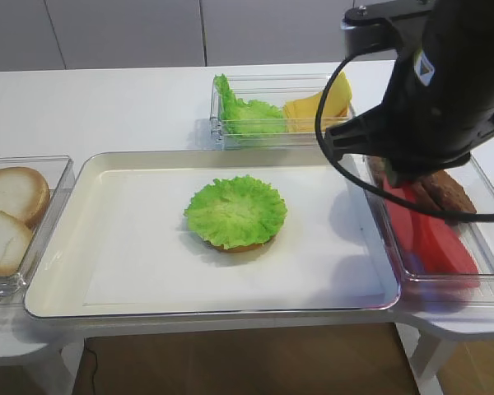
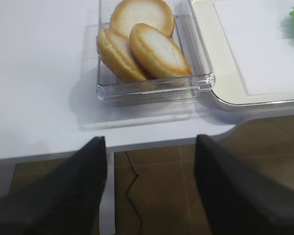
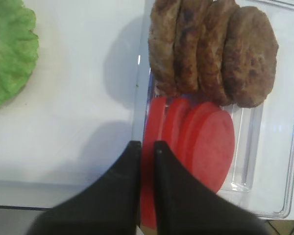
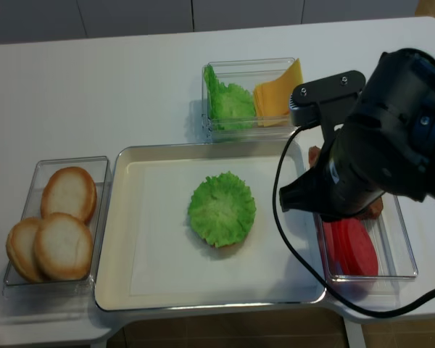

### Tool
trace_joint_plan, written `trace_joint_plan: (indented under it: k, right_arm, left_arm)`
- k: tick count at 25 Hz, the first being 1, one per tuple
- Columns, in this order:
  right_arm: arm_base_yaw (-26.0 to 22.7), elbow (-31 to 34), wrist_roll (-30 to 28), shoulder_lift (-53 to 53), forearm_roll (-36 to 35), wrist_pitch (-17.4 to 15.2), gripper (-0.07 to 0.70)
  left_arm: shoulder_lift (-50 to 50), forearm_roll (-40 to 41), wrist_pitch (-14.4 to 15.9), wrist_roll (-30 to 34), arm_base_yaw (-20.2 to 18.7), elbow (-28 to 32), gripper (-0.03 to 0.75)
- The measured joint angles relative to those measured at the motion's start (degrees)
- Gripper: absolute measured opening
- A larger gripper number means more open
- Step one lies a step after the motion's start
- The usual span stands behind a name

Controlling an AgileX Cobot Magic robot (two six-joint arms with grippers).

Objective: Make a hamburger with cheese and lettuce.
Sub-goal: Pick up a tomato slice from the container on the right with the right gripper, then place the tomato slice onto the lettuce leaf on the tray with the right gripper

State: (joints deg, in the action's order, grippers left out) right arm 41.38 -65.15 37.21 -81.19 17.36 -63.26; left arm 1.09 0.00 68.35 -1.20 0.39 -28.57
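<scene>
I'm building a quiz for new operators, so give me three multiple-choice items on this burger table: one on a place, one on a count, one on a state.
1. Where do the red slices lie?
A. On the tray's paper
B. In the clear bin with the patties
C. With the buns

2. How many bun halves sit in the left bin?
A. Three
B. Five
C. One

3. How does the right pincer stand?
A. Wide open over the tray
B. Nearly closed on the leftmost red slice
C. Holding cheese

Answers:
1 B: the right wrist view shows them fanned below the patties inside one bin.
2 A: both the left wrist view and the overhead view show three.
3 B: its jaws straddle that slice's edge with only a thin gap, while the left pincer is open beyond the table's edge.
</scene>
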Motion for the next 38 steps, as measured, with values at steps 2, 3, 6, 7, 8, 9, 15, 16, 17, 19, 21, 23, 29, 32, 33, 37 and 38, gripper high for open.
trace_joint_plan:
  k: [2, 3, 6, 7, 8, 9, 15, 16, 17, 19, 21, 23, 29, 32, 33, 37, 38]
  right_arm:
    - [0.0, -0.7, 0.0, 0.5, -0.1, 0.0, 0.040]
    - [0.0, -1.1, 0.0, 0.8, -0.1, -0.1, 0.040]
    - [0.0, -2.7, 0.1, 1.1, -0.1, -0.5, 0.040]
    - [0.0, -3.3, 0.1, 1.1, -0.1, -0.6, 0.040]
    - [0.0, -3.9, 0.1, 1.1, -0.1, -0.8, 0.040]
    - [0.0, -4.3, 0.1, 1.1, -0.1, -0.9, 0.040]
    - [0.0, -7.0, 0.0, 1.1, -0.4, -1.6, 0.040]
    - [0.0, -7.5, -0.1, 1.1, -0.8, -1.8, 0.040]
    - [0.0, -7.9, -0.2, 1.1, -1.1, -1.9, 0.040]
    - [0.0, -8.8, -0.5, 1.1, -1.6, -2.0, 0.040]
    - [0.0, -9.6, -1.2, 1.1, -2.3, -2.0, 0.040]
    - [0.1, -10.8, -1.5, 0.7, -2.6, -2.0, 0.040]
    - [4.0, -15.3, -1.7, -3.7, -1.5, -2.1, 0.040]
    - [5.3, -17.1, -1.8, -6.7, -1.3, -2.3, 0.040]
    - [5.7, -17.6, -2.0, -7.5, -1.3, -2.3, 0.040]
    - [6.7, -19.7, -2.9, -10.9, -0.8, -2.2, 0.040]
    - [6.7, -20.2, -3.2, -11.7, -0.7, -2.2, 0.040]
  left_arm:
    - [0.0, 0.0, 0.0, 0.0, 0.0, 0.0, 0.423]
    - [0.0, 0.0, 0.0, 0.0, 0.0, 0.0, 0.423]
    - [0.0, 0.0, 0.0, 0.0, 0.0, 0.0, 0.423]
    - [0.0, 0.0, 0.0, 0.0, 0.0, 0.0, 0.423]
    - [0.0, 0.0, 0.0, 0.0, 0.0, 0.0, 0.423]
    - [0.0, 0.0, 0.0, 0.0, 0.0, 0.0, 0.423]
    - [0.0, 0.0, 0.0, 0.0, 0.0, 0.0, 0.423]
    - [0.0, 0.0, 0.0, 0.0, 0.0, 0.0, 0.423]
    - [0.0, 0.0, 0.0, 0.0, 0.0, 0.0, 0.423]
    - [0.0, 0.0, 0.0, 0.0, 0.0, 0.0, 0.423]
    - [0.0, 0.0, 0.0, 0.0, 0.0, 0.0, 0.423]
    - [0.0, 0.0, 0.0, 0.0, 0.0, 0.0, 0.423]
    - [0.0, 0.0, 0.0, 0.0, 0.0, 0.0, 0.423]
    - [0.0, 0.0, 0.0, 0.0, 0.0, 0.0, 0.423]
    - [0.0, 0.0, 0.0, 0.0, 0.0, 0.0, 0.423]
    - [0.0, 0.0, 0.0, 0.0, 0.0, 0.0, 0.423]
    - [0.0, 0.0, 0.0, 0.0, 0.0, 0.0, 0.423]
